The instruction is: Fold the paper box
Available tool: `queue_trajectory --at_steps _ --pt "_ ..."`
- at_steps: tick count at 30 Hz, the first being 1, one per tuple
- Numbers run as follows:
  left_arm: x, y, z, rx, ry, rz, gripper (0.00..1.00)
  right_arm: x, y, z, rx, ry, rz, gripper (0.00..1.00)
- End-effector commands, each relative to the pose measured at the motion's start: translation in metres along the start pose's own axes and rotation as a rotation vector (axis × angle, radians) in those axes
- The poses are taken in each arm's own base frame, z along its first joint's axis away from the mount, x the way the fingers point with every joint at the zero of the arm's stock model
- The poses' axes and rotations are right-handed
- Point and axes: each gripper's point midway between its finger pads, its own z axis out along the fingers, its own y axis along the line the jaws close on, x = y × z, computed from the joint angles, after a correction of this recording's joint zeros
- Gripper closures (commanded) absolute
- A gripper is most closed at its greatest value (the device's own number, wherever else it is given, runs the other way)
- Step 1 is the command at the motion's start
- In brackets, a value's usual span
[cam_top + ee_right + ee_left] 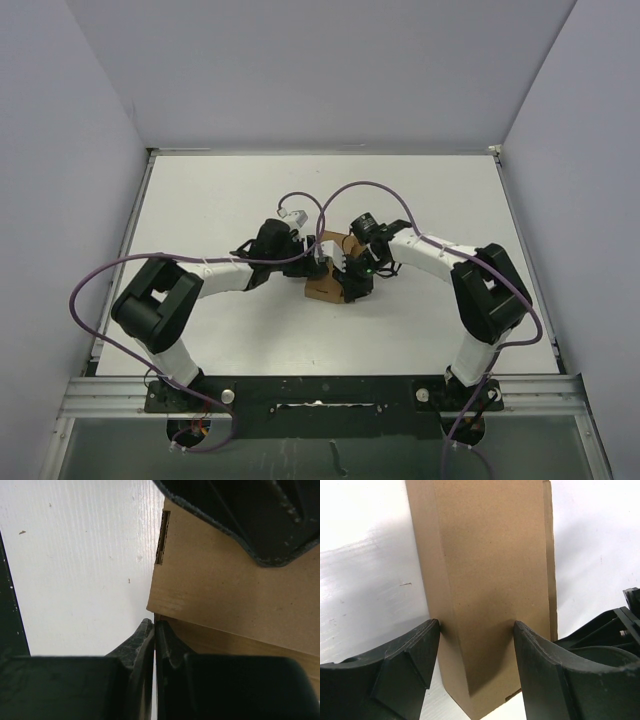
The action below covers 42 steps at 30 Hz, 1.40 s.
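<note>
The paper box (325,290) is plain brown cardboard, partly folded, at the table's middle between my two grippers. In the left wrist view the paper box (490,580) stands as a folded ridge. My left gripper (476,627) is open, with its fingers on either side of that ridge. It also shows in the top view (318,262). In the right wrist view my right gripper (154,622) is shut on a thin edge of the paper box (225,595). It sits at the box's right side in the top view (352,280).
The white table (250,200) lies inside grey walls. Purple cables (350,188) loop above both arms. The left gripper's black body (250,515) hangs close over the box in the right wrist view. Part of the right gripper (615,630) shows in the left wrist view.
</note>
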Motion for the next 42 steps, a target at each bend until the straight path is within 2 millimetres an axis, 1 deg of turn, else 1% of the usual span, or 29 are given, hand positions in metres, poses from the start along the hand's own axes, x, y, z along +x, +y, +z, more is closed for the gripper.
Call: queue_trajectory --at_steps 1,2,5,7,9,11,14,15,17,19,20,21,23,25,28,31,33,34,37,39,41,42 --pt "0.004 -0.014 0.001 0.048 0.024 0.01 0.42 -0.032 -0.013 -0.008 0.029 -0.091 -0.074 0.97" --pt "0.003 -0.014 0.001 0.053 0.025 0.018 0.41 -0.033 -0.013 -0.011 0.026 -0.1 -0.082 0.93" --pt "-0.005 -0.013 -0.001 0.078 0.016 0.052 0.41 -0.034 -0.012 -0.023 0.038 -0.127 -0.114 0.75" --pt "-0.011 -0.014 -0.003 0.087 0.009 0.07 0.39 -0.034 -0.012 -0.034 0.04 -0.159 -0.128 0.67" --pt "-0.018 -0.016 -0.006 0.09 -0.006 0.083 0.38 -0.033 -0.015 -0.047 0.05 -0.194 -0.128 0.64" --pt "-0.029 -0.021 -0.013 0.089 -0.031 0.088 0.37 -0.033 -0.018 -0.058 0.057 -0.229 -0.126 0.63" --pt "-0.045 -0.029 -0.025 0.081 -0.085 0.089 0.34 -0.032 -0.025 -0.075 0.085 -0.284 -0.101 0.65" --pt "-0.049 -0.03 -0.03 0.074 -0.105 0.087 0.33 -0.032 -0.029 -0.079 0.102 -0.301 -0.082 0.68" --pt "-0.056 -0.033 -0.041 0.065 -0.143 0.088 0.31 -0.032 -0.044 -0.091 0.169 -0.343 -0.032 0.8" --pt "-0.057 -0.035 -0.052 0.057 -0.163 0.088 0.32 -0.029 -0.065 -0.104 0.246 -0.384 0.055 0.91" --pt "-0.055 -0.034 -0.058 0.054 -0.168 0.083 0.33 -0.028 -0.076 -0.11 0.277 -0.399 0.093 0.97" --pt "-0.053 -0.033 -0.062 0.045 -0.171 0.078 0.36 -0.025 -0.087 -0.116 0.306 -0.405 0.128 1.0" --pt "-0.042 -0.03 -0.071 0.04 -0.165 0.055 0.46 -0.025 -0.107 -0.123 0.352 -0.396 0.159 1.0" --pt "-0.021 -0.022 -0.078 0.03 -0.134 0.028 0.52 -0.028 -0.124 -0.122 0.367 -0.381 0.155 1.0" --pt "0.006 -0.015 -0.087 0.023 -0.085 -0.013 0.67 -0.038 -0.148 -0.115 0.371 -0.352 0.13 1.0" --pt "0.033 -0.012 -0.091 0.045 -0.025 -0.051 0.73 -0.05 -0.171 -0.106 0.369 -0.323 0.119 1.0" --pt "0.045 -0.01 -0.089 0.053 0.006 -0.065 0.73 -0.054 -0.183 -0.099 0.364 -0.304 0.12 1.0" --pt "0.049 -0.009 -0.088 0.057 0.017 -0.066 0.73 -0.058 -0.189 -0.097 0.364 -0.297 0.114 1.0" --pt "0.05 -0.011 -0.08 0.08 0.028 -0.063 0.72 -0.055 -0.195 -0.083 0.357 -0.257 0.107 1.0" --pt "0.045 -0.014 -0.072 0.094 0.032 -0.055 0.72 -0.051 -0.193 -0.075 0.341 -0.243 0.111 1.0" --pt "0.041 -0.017 -0.063 0.104 0.043 -0.047 0.71 -0.046 -0.187 -0.069 0.318 -0.237 0.11 1.0" --pt "0.041 -0.015 -0.057 0.101 0.054 -0.05 0.71 -0.045 -0.183 -0.067 0.308 -0.236 0.101 1.0"
